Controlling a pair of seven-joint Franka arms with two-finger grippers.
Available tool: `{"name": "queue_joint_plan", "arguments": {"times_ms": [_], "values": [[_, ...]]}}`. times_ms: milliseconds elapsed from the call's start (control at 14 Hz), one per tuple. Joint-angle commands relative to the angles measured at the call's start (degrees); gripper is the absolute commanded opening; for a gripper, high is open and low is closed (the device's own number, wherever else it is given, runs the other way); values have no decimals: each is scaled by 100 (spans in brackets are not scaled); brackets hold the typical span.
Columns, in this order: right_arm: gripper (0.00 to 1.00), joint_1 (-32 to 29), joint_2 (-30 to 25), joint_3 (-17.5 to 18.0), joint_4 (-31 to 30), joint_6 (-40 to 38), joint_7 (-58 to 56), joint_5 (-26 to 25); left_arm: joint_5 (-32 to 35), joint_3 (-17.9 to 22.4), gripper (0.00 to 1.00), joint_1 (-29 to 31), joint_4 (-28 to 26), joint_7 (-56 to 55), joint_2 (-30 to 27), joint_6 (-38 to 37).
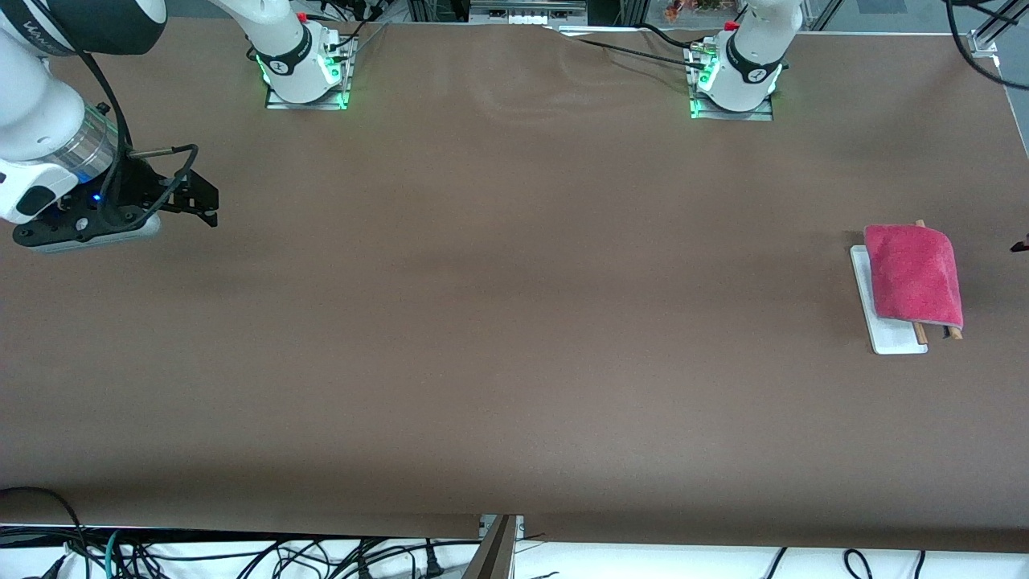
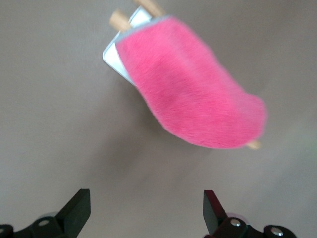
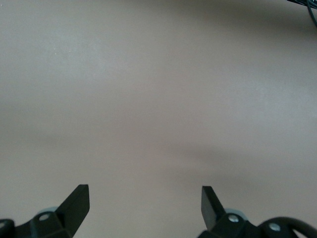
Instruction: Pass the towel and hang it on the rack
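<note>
A wide brown table is seen from a high camera facing two white robot arms whose bases stand along its top edge. Starting at the right arm's end of the table, the right gripper hangs over bare tabletop with nothing under it; its two dark fingers are spread wide and hold nothing, and this arm appears to be waiting, its share of the pass seemingly done. The middle of the table carries nothing. Toward the left arm's end stands the rack, a flat white base with two thin wooden rods above it. The towel, a pink-red terry cloth, lies draped over both rods, covering most of their length so that only the rod tips and a strip of white base show; it sags a little at its edges, which suggests its own weight keeps it in place. The left gripper is over the table just beside the rack, its fingers spread apart and empty, with a clear gap between them and the cloth. Judging by this, the hanging looks finished.
</note>
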Motion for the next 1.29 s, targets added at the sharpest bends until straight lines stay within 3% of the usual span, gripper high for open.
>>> {"name": "queue_joint_plan", "arguments": {"times_ms": [0,357,714,1000,1214], "values": [[100,-6,40,7,135,-140,-34,93,-3,-255,100,-180,-130,-2,-715,-353],[100,-33,40,-11,91,-316,19,102,67,-1370,100,-277,-139,-1397,-1173,-854],[100,-42,75,-116,91,-316,28,94,85,-2179,100,-321,-156,-3163,-1287,-1311],[100,-42,84,-116,91,-316,28,102,76,-2146,100,-987,-736,-4876,-1797,-1303],[100,-42,83,-134,91,-316,28,102,24,-2076,100,-1480,-1631,-6492,-2463,-936]]}}
